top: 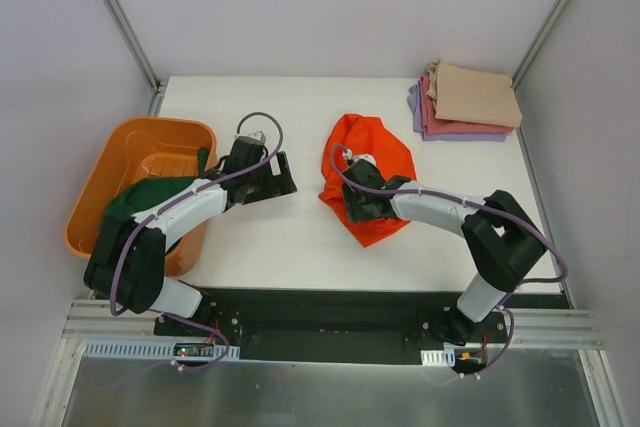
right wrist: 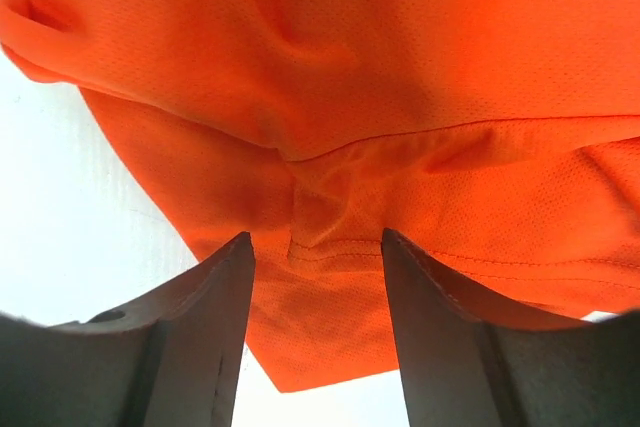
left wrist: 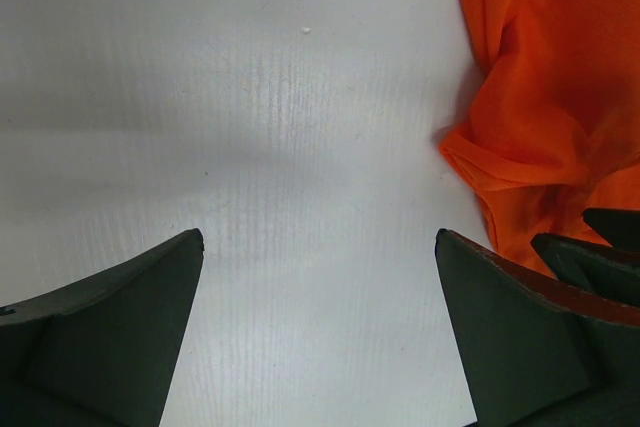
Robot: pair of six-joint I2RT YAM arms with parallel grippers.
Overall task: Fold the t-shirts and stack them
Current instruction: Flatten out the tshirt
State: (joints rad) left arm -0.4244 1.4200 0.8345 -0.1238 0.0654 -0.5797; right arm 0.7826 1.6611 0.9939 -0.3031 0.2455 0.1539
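A crumpled bright orange t-shirt [top: 372,159] [left wrist: 545,97] [right wrist: 350,67] lies mid-table. My right gripper [top: 352,209] [right wrist: 316,237] is down on its near-left part, jaws partly apart with a hemmed fold of orange cloth between them, not clamped. My left gripper [top: 275,175] [left wrist: 320,235] hovers wide open over bare table just left of the shirt, holding nothing. A dark green t-shirt [top: 135,199] lies inside the tub, partly hidden by the left arm. At the back right is a folded stack: tan t-shirt [top: 478,95] on top, pink-red [top: 432,112] and lavender [top: 455,134] beneath.
A rigid orange plastic tub [top: 120,162] stands at the table's left edge beside the left arm. The white table [top: 280,247] is bounded by walls on the left, right and back.
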